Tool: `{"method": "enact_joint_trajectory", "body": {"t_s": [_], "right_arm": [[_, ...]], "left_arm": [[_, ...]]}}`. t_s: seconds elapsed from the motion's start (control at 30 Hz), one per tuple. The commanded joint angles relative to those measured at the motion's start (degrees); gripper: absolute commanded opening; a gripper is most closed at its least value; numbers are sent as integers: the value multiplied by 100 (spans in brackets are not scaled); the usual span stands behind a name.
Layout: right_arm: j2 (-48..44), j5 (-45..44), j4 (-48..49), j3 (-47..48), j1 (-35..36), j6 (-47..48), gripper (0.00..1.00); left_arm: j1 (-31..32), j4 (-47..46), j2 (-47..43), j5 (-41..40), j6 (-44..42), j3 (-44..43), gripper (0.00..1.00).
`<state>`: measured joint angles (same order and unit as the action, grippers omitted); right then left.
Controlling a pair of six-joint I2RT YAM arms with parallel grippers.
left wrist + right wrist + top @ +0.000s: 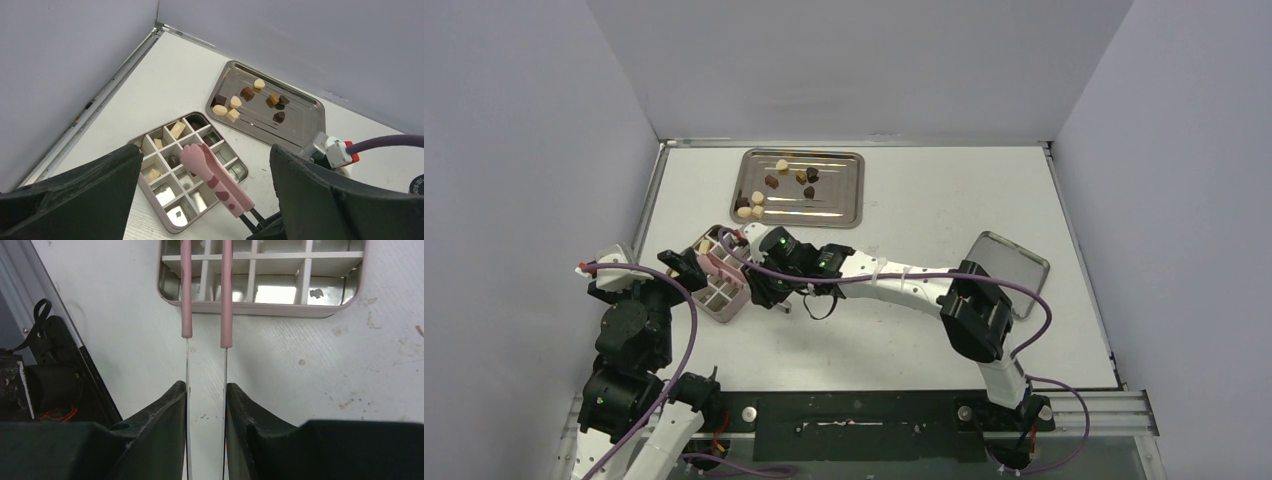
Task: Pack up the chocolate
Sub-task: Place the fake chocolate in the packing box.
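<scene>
Several chocolate pieces (pixel 774 185), dark, brown and cream, lie on a steel tray (pixel 844 200) at the back. A few more chocolate pieces (pixel 173 161) sit in cells of the pink divided box (pixel 721 300). My right gripper (pixel 206 387) is shut on the metal handles of pink tongs (pixel 186 300), whose paw-shaped tips (pixel 197 157) hang over the box's middle cells. Whether the tips hold a piece I cannot tell. My left gripper (pixel 205 155) stands wide open and holds nothing, just left of the box and above it.
A shallow metal lid (pixel 1009 265) lies at the right of the table beside the right arm's elbow. The side walls close in on the left and right. A purple cable (pixel 694 330) loops over the left arm.
</scene>
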<state>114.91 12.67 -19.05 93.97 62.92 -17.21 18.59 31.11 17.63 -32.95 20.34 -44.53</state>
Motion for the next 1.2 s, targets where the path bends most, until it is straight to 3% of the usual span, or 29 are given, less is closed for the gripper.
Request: {"method": "enact_joint_trajectory", "body": {"t_s": [0.0,0.37,0.67,1.17], "right_arm": [[123,76,279,378,204,-60,15],[566,-43,36,636,431,-83,19],[487,-393,-132,769,468,21,34],[24,-917,-359,648,-9,360,35]], "left_arm": [[-40,-80,-14,17,-21,-213,97],[-40,-79,-16,25,-25,-214,97],[-40,-83,-7,45,-21,-213,97],[-13,-86,-31,34,-30,-211,97]]}}
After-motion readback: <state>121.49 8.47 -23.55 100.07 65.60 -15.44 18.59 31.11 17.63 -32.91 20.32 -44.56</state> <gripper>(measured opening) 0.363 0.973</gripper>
